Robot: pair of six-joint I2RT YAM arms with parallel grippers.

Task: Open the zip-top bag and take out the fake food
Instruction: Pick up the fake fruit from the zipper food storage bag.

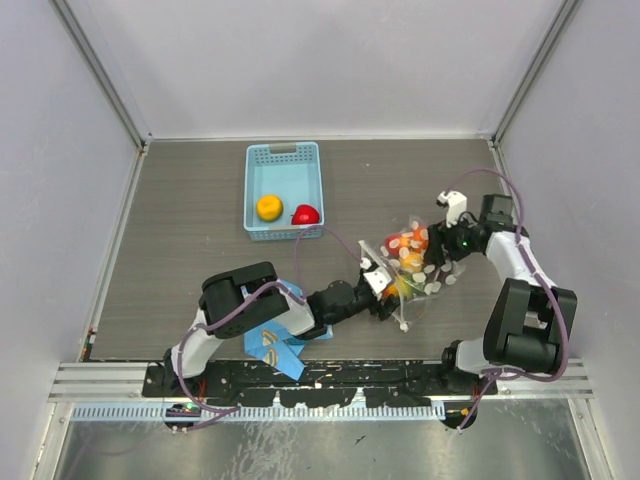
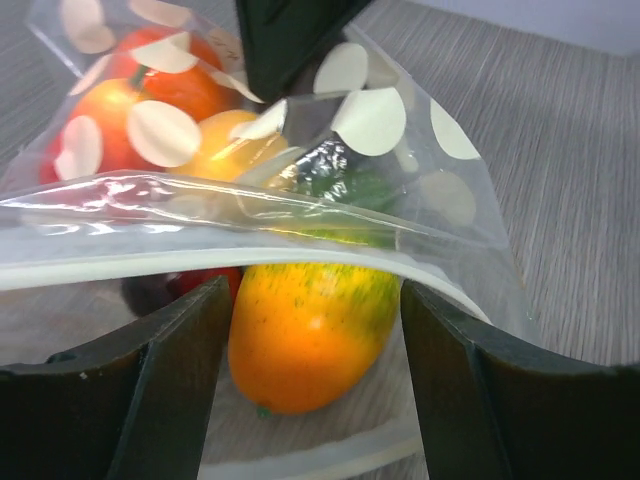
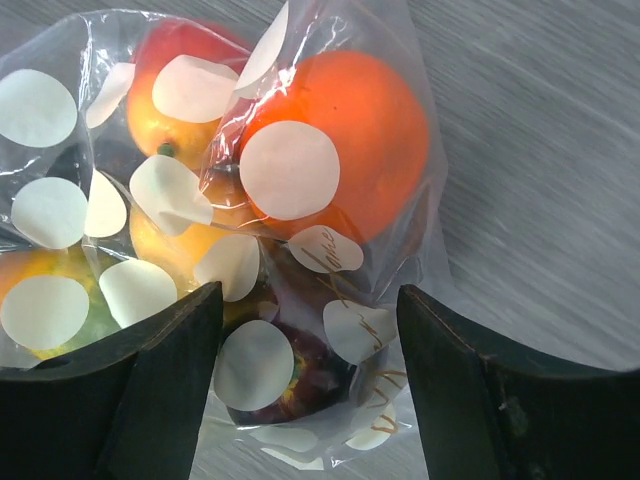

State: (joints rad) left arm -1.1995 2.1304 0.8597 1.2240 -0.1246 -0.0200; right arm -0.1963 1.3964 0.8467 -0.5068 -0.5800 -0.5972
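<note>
I see the zip-top bag lying centre-right in the top view, with the fake food inside. Left gripper is open and straddles the zip edge. Right gripper is open and straddles the dotted body.

Black-and-white arms, purple cables

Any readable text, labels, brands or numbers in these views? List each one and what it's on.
No text can be read in any view.
Gold cursive script on the clear polka-dot zip-top plastic bag: present in the right wrist view, but too curly and blurred to read.
Yellow marks on the blue cartoon-print cloth: too small to tell if they are text.
On the light blue slotted plastic basket: no label visible.
</note>
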